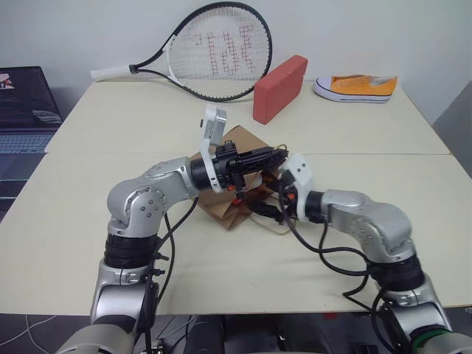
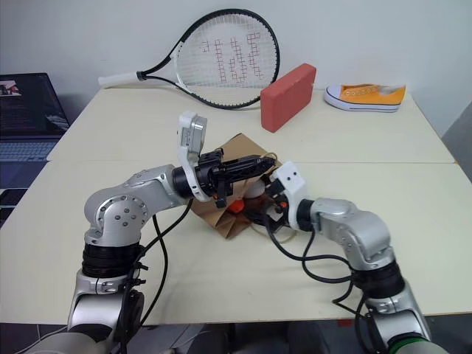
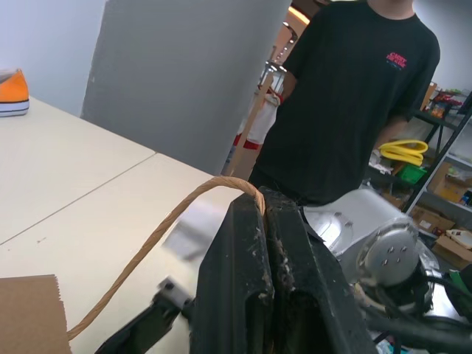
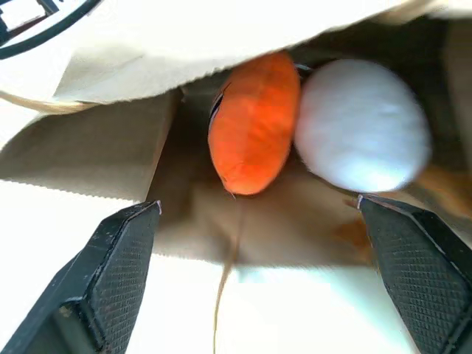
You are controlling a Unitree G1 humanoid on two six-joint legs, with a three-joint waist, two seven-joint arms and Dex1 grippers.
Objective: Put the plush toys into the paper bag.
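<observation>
While no writing shows, the paper bag (image 4: 96,147) holds both plush toys (image 4: 254,122).

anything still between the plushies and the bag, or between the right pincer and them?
Nothing visible. The carrot plush and egg plush already lie inside the paper bag mouth. The right pincer is open just outside it, gap clear. The left pincer is shut on the twine handle.

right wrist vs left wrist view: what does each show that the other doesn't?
Right wrist view: the carrot and egg plushies side by side inside the bag's mouth, seen between the right gripper's wide-open fingers. Left wrist view: the left gripper shut on the twine handle, the sneaker, a person in a black shirt. Both: brown bag paper, twine, the pale table.
</observation>
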